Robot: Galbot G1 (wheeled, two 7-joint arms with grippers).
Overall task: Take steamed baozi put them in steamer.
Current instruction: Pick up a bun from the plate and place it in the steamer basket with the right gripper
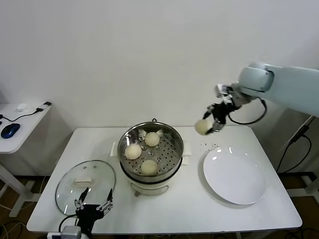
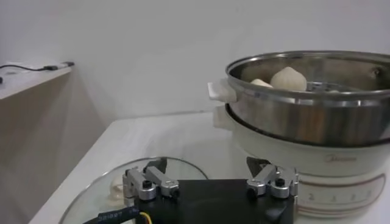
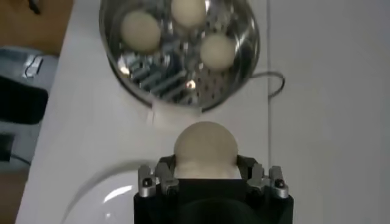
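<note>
High above the white surface, between the steamer and the empty white plate, the right gripper carries the last baozi, its fingers clamped on either side of the round bun. Three more buns already sit apart on the perforated floor of the steel pot. From the held bun, the steamer lies lower and toward the robot's left, with bare basket floor showing on the side nearest the plate; the coming move appears to turn on that sideways-and-down gap. Being round, the bun has no long axis to line up. The right arm is plainly the higher one. Low at the near edge, the left gripper waits beside the glass lid, fingers spread wide and holding nothing.
</note>
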